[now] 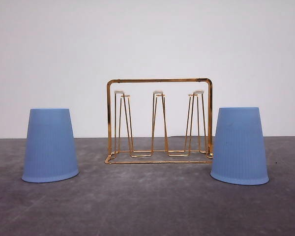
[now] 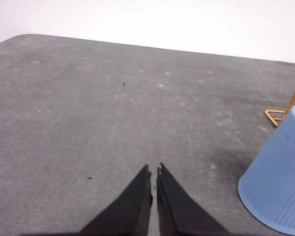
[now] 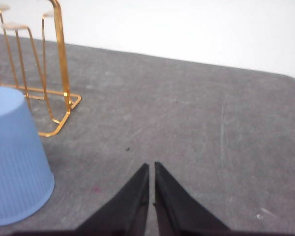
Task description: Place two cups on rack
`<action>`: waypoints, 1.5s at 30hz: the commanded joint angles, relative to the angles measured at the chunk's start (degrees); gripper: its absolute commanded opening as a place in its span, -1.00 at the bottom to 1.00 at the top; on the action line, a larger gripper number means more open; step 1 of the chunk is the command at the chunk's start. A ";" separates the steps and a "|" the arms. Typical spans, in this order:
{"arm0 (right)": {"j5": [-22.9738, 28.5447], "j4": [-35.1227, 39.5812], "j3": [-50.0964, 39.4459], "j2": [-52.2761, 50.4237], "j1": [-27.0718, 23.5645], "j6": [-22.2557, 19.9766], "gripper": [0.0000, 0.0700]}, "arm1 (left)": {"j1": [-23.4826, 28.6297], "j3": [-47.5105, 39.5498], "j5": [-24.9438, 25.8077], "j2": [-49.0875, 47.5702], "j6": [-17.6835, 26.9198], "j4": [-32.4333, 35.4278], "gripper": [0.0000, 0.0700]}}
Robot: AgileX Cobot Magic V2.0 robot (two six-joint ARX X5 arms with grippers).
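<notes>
Front view shows the gold rack (image 1: 159, 121) standing mid-counter (image 1: 147, 206), with one blue cup (image 1: 50, 145) upside down to its left, a little apart, and the other cup (image 1: 239, 146) upside down just beside its right end. Left wrist view: the left tool (image 2: 154, 177) is clenched, empty, above bare counter, left of that cup. Right wrist view: the right tool (image 3: 151, 172) is likewise clenched and empty, right of the other cup.
</notes>
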 commanded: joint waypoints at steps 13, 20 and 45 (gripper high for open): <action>-2.47 0.02 2.28 0.01 0.02 13.82 -0.99 | -0.05 0.95 2.89 -0.07 -8.03 -0.72 -1.00; -4.71 -9.55 17.48 6.16 0.02 19.81 -0.99 | -0.16 16.34 6.35 6.64 -15.28 -8.98 -0.99; -16.92 -35.26 48.61 50.17 0.72 5.10 -0.98 | -6.35 52.35 15.23 52.28 0.56 -29.66 -0.98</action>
